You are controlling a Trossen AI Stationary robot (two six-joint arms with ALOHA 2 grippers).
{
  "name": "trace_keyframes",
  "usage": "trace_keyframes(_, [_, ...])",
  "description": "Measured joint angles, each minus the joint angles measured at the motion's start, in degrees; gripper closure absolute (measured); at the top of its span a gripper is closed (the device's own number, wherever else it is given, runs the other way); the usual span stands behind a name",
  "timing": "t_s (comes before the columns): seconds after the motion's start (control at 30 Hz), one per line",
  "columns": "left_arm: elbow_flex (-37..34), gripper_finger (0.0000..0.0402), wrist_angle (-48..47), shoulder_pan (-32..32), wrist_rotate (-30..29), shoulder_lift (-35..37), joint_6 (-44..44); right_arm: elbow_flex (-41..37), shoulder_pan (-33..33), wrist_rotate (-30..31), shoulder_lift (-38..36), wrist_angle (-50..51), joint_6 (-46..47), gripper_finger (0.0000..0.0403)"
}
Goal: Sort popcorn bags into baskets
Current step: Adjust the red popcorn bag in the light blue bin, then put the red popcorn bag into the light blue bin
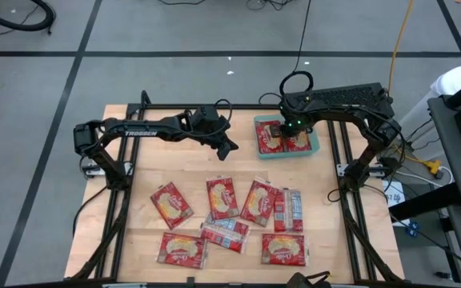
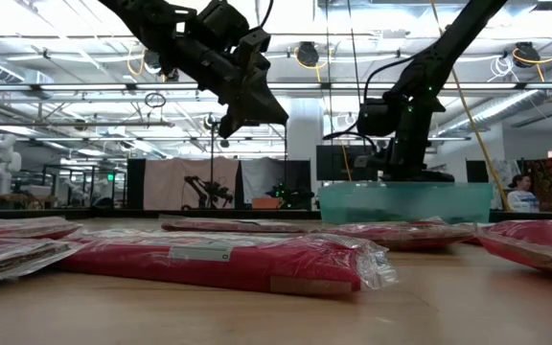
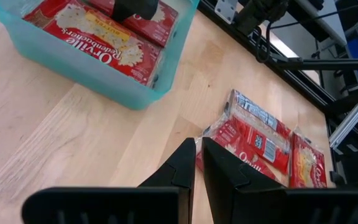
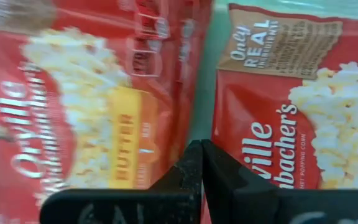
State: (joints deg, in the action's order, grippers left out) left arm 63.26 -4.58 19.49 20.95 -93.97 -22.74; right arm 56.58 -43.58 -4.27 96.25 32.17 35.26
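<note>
Red popcorn bags (image 1: 222, 216) lie scattered across the near half of your wooden table (image 1: 146, 164), so the work is mostly unsorted. Your left gripper (image 1: 229, 151) hangs above bare wood between that spread and the basket (image 1: 286, 154), fingers pinched nearly together around nothing. Further right, your right gripper (image 1: 288, 133) sits low inside the teal basket, its fingers closed and empty over the seam between two bags (image 4: 272, 112) already lying there, likely just placed.
</note>
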Motion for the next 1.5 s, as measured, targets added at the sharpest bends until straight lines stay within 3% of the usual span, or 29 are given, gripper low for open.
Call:
trace_keyframes(0.33, [0.0,0.0371,0.0,0.0,0.0,0.0,0.0,-0.1,-0.2,-1.8,0.2,-0.1,1.4,0.0403])
trace_keyframes(0.8, [0.0,0.0371,0.0,0.0,0.0,0.0,-0.3,-5.0,0.6,-3.5,0.0,-10.8,4.6,0.0403])
trace_keyframes(1.13, [0.0,0.0371,0.0,-1.1,0.6,0.0,-2.6,-5.1,-1.4,-0.5,-2.3,-3.3,4.2,0.0403])
trace_keyframes(1.5, [0.0,0.0371,0.0,-1.6,0.6,0.0,-1.1,-5.2,-1.3,-0.2,-7.8,-3.2,7.6,0.0403])
